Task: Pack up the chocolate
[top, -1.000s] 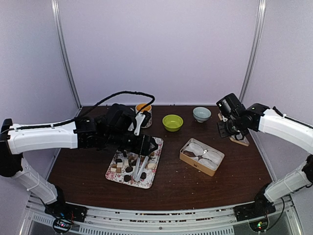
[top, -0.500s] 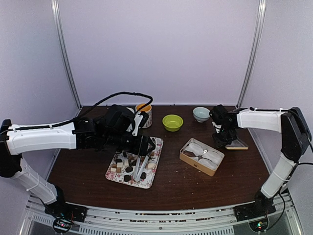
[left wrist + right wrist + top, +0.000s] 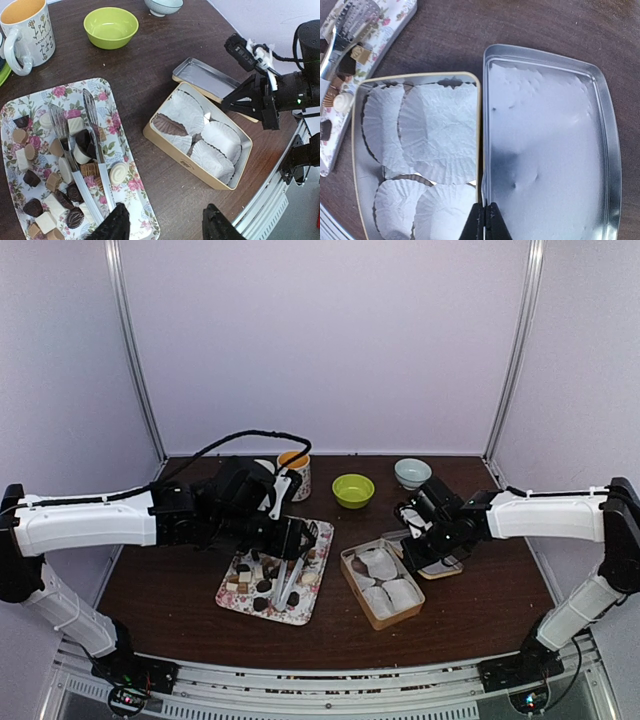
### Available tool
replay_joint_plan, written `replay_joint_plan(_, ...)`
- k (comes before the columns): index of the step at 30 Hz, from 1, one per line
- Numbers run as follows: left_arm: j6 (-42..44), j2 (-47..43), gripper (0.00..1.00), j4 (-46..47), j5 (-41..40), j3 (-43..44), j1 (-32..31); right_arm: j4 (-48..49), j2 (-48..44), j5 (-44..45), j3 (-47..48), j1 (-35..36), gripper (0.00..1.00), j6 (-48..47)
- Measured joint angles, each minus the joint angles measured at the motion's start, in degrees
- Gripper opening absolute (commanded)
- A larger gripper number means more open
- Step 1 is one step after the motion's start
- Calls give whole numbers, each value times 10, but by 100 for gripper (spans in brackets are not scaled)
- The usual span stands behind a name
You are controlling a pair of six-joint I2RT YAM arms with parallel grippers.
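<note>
Chocolate (image 3: pixel 118 171) – dark, tan and white pieces – lies on floral tray (image 3: pixel 107 95); we see none in tin (image 3: pixel 185 165) yet. Tongs (image 3: pixel 95 135) rest across pieces, joined end nearest left gripper (image 3: pixel 162 225). That gripper hangs over tray, jaws parted, empty; we judge it poised to take tongs. Right gripper (image 3: pixel 484 222) is pinched shut on lid's rim, tips at tin rim — likely steadying or nudging tin. Paper cups (image 3: pixel 220 140) lie ready.
</note>
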Motion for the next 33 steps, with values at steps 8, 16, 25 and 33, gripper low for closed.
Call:
replay_joint_plan(8, 0, 0, 52, 1, 1, -2, 2, 14, -43, 22, -15, -1, 0, 24)
replay_joint_plan(16, -9, 0, 52, 12, 16, -17, 2, 80, -39, 57, -73, 0, 4, 0)
replay_joint_plan(25, -15, 2, 54, 16, 17, -42, 15, 164, -23, 18, -132, 1, 19, 13)
replay_joint_plan(33, -13, 3, 56, 2, -7, -52, 18, 175, -57, 4, -159, 1, 25, 37)
